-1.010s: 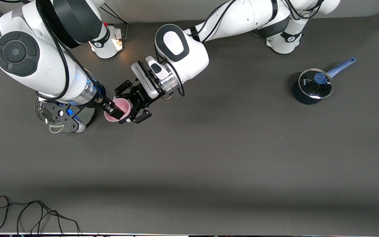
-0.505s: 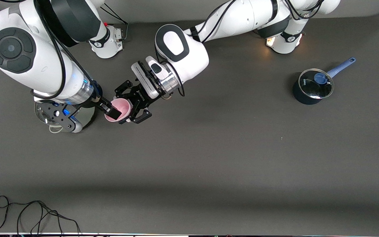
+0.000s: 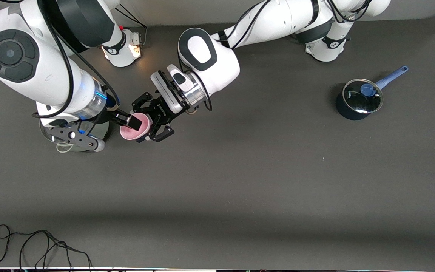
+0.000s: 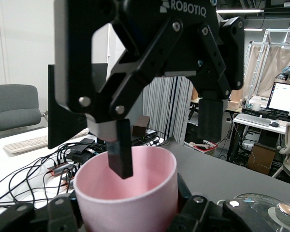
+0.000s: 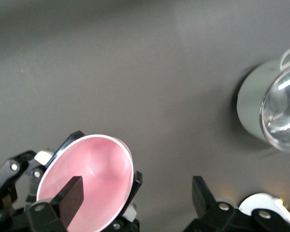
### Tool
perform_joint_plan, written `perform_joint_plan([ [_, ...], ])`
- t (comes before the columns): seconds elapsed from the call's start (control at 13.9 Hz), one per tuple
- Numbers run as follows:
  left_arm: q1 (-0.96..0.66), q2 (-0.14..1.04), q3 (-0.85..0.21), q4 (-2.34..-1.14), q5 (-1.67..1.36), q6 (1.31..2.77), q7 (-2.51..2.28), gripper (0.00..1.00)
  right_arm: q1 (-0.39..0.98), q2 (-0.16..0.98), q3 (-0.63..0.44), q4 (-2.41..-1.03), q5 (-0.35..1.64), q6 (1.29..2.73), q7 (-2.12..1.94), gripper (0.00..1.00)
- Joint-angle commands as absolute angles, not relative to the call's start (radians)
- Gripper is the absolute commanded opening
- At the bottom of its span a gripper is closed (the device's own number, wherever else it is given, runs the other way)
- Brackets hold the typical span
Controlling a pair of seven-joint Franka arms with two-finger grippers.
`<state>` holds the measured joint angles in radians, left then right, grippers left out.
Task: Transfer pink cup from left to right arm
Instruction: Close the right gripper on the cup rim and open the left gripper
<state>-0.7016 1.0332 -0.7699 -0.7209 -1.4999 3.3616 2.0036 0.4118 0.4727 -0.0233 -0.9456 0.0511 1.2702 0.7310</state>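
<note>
A dark grey matte bench (image 3: 240, 170) carries a lidded steel pot (image 3: 74, 132) under the right arm. The smooth tapered pink cup (image 3: 134, 128) is up over the bench, clamped by the left gripper (image 3: 153, 124). The right gripper (image 3: 128, 122) is spread wide, one flat finger (image 4: 120, 154) inside the cup's mouth, the other outside its wall.

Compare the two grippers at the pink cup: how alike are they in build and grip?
The left gripper has an open-linkage build; the right gripper has the same. The left gripper is shut on the pink cup from outside; the right gripper is open, one finger inside the cup, one outside. Both are black and meet at the cup.
</note>
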Motion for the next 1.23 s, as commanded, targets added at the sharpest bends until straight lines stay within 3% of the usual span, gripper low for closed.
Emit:
perform_joint_plan([
  [0.0,-0.718,1.022,-0.753,-0.712,-1.499,3.379,1.980,0.00,0.407,0.472,-0.031,-0.936,0.046,1.255,0.568,0.99],
  [0.29,-0.718,1.022,-0.753,-0.712,-1.499,3.379,1.980,0.00,0.403,0.479,-0.029,-0.936,0.058,1.267,0.552,0.98],
  [0.5,-0.718,1.022,-0.736,-0.712,-1.499,3.379,1.979,0.00,0.402,0.483,-0.028,-0.937,0.063,1.290,0.554,0.74],
  [0.65,-0.718,1.022,-0.732,-0.710,-1.499,3.379,1.980,0.00,0.402,0.483,-0.028,-0.937,0.063,1.301,0.554,0.43],
  [0.87,-0.718,1.022,-0.733,-0.710,-1.499,3.379,1.964,0.00,0.402,0.483,-0.028,-0.936,0.067,1.307,0.561,0.08],
  [0.94,-0.718,1.022,-0.730,-0.712,-1.497,3.379,1.939,0.00,0.402,0.483,-0.028,-0.936,0.067,1.312,0.568,0.00],
  [1.15,-0.718,1.022,-0.730,-0.712,-1.483,3.379,1.931,0.00,0.402,0.483,-0.026,-0.936,0.067,1.327,0.568,0.00],
])
